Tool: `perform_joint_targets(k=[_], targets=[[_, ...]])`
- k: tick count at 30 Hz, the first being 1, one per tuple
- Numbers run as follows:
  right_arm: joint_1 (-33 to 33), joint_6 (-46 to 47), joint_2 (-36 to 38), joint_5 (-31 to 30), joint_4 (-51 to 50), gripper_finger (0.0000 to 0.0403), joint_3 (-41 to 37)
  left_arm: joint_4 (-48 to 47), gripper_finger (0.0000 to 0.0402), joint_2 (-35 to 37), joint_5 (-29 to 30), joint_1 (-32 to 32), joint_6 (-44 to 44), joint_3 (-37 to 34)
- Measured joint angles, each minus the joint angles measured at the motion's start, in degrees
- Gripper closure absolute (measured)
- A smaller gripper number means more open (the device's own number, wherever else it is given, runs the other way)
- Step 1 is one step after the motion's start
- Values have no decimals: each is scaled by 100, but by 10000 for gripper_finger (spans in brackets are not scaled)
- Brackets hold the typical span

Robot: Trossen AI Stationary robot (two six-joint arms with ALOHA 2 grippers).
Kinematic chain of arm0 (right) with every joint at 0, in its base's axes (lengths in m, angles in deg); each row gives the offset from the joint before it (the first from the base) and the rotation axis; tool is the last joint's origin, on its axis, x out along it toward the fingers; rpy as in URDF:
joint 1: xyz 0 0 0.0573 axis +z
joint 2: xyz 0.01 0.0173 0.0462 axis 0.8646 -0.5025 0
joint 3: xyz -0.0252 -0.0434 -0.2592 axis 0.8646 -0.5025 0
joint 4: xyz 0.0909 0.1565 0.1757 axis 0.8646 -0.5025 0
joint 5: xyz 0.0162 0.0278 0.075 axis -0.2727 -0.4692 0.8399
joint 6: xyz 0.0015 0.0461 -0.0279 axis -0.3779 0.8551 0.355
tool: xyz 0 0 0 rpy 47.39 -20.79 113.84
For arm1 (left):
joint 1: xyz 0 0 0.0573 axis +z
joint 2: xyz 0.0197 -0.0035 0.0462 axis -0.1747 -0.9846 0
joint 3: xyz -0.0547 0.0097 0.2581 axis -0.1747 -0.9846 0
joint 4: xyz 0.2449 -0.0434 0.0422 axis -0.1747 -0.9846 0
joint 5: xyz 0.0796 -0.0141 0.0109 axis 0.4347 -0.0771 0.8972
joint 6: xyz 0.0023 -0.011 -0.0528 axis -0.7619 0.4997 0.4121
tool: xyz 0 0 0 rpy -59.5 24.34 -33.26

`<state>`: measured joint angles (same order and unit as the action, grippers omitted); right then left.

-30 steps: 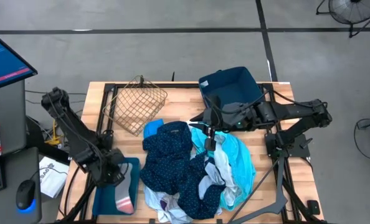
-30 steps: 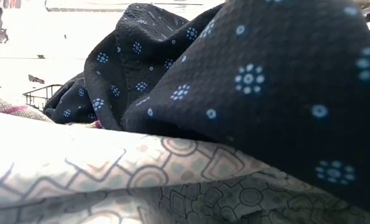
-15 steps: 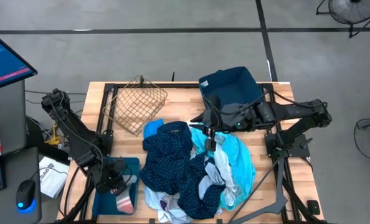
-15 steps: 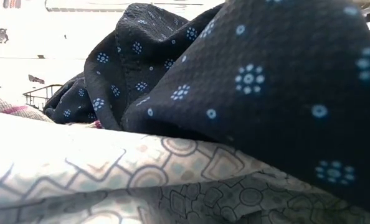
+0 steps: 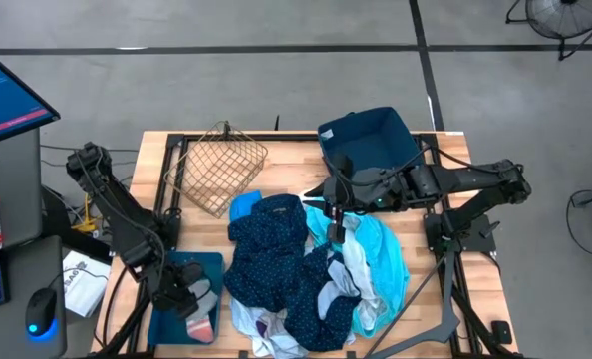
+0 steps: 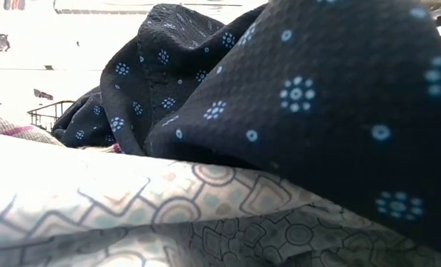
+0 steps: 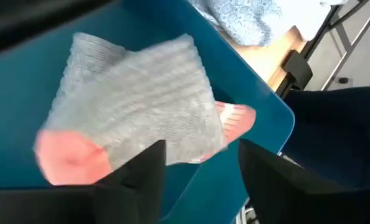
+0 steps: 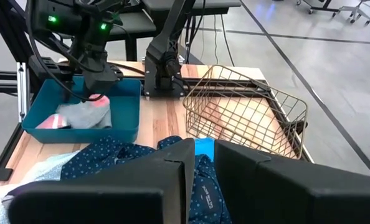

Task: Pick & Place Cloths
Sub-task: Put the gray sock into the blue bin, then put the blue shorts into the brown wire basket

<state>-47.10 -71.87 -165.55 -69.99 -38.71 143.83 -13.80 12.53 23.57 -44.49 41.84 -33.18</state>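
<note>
1. High view: the cloths (image 5: pixel 311 274) lie heaped on the middle of the table (image 5: pixel 286 150), a navy dotted garment (image 5: pixel 276 244) on top, turquoise fabric (image 5: pixel 381 249) beside it and pale pieces at the near edge.
2. A grey sock with coral toe and heel (image 7: pixel 135 118) already lies in the teal tray (image 5: pixel 166 324) at the table's left corner.
3. The left gripper (image 5: pixel 198 297) hangs over that sock with its fingers (image 7: pixel 141 174) parted and nothing between them.
4. The right gripper (image 5: pixel 338 207) hangs high above the pile's far edge; its fingers (image 8: pixel 172 168) stand close together, and I cannot tell whether they pinch any fabric.
5. These pieces look light, limp and prone to drag neighbours along, so I judge a pinch on a raised fold or ridge of 1 garment safest.
6. The navy garment's top crease looks the easiest hold.
7. A wire basket (image 5: pixel 216 165) and a navy bin (image 5: pixel 371 135) stand behind the pile.
</note>
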Motion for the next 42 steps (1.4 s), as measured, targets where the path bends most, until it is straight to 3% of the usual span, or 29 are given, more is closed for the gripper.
perform_joint_targets(k=[8, 14, 20, 25, 30, 35, 42], targets=[[0, 0, 0, 0, -7, 344, 0, 484, 168, 88, 45, 274, -158, -2], [57, 0, 26, 1, -21, 344, 2, 1301, 177, 663, 586, 932, -1192, -2], [249, 16, 39, 1, -85, 344, 7, 1623, 185, 1296, 874, 2028, -2479, -2], [430, 671, 39, -5, -846, 344, 9, 2200, 186, 1400, 818, 2986, -3277, -2], [482, 1817, -251, -36, -2118, 336, 12, 2908, 186, 1472, 285, 3620, -3867, -1], [530, 1950, -828, -21, -2688, 287, 13, 3240, 186, 1928, 167, 4006, -4153, 0], [746, 2772, -1539, 125, -3833, 159, 9, 3260, 186, 2866, 291, 4153, -4161, 0]])
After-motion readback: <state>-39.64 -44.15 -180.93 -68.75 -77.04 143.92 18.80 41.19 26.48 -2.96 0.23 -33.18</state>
